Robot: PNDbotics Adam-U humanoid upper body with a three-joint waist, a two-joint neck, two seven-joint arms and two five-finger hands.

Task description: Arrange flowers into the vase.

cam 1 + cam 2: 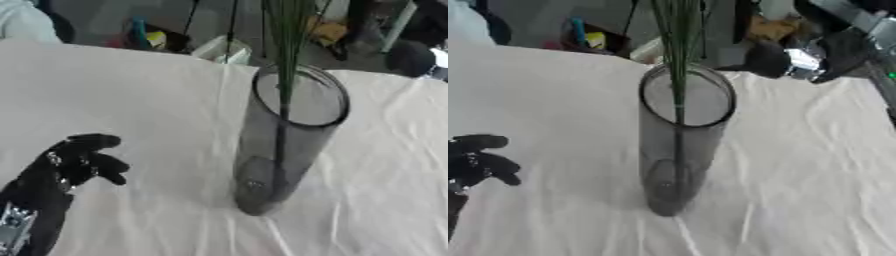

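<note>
A tall smoky-grey glass vase stands upright in the middle of the white tablecloth. Green stems rise straight out of its mouth and run past the top edge of the view; no blossoms show. My left hand is low at the left, well apart from the vase, its black fingers curled with nothing in them. The right hand shows at the table's far edge, right of the vase.
Beyond the table's far edge lies clutter: a yellow and blue item, white packaging and brown items. The cloth is creased on the right side.
</note>
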